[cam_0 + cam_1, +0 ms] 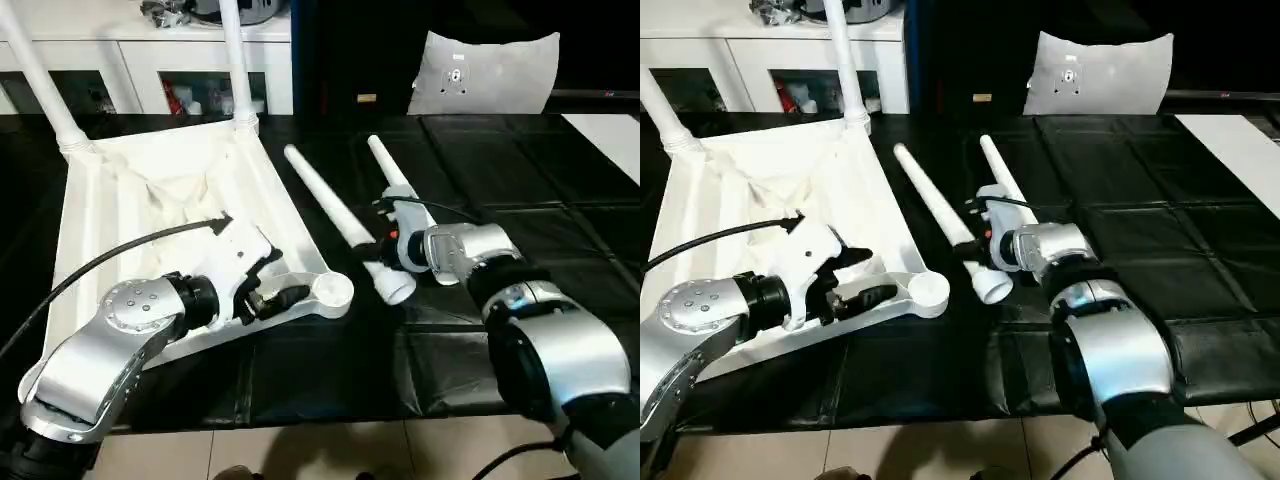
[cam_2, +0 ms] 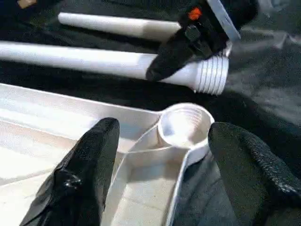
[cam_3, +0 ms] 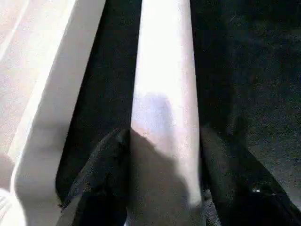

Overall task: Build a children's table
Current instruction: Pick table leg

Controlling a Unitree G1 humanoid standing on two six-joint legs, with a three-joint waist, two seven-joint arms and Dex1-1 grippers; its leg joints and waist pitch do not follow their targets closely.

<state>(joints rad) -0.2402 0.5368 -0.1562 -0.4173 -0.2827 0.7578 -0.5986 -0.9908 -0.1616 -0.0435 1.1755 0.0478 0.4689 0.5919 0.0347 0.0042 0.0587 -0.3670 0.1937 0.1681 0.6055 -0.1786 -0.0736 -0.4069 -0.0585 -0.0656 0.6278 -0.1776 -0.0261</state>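
The upturned table top (image 1: 150, 190) lies at nine o'clock on the black mat (image 1: 520, 190), two legs upright in its far sockets. The left gripper (image 2: 162, 155) hangs spread over the near corner socket (image 2: 184, 126). At three o'clock, the right gripper (image 3: 162, 188) pinches a loose leg (image 1: 345, 225); another leg (image 1: 385, 165) lies beside it.

Upturned white table top (image 1: 170, 190), two legs (image 1: 45, 80) upright in far sockets, two loose legs (image 1: 335, 215) beside it.
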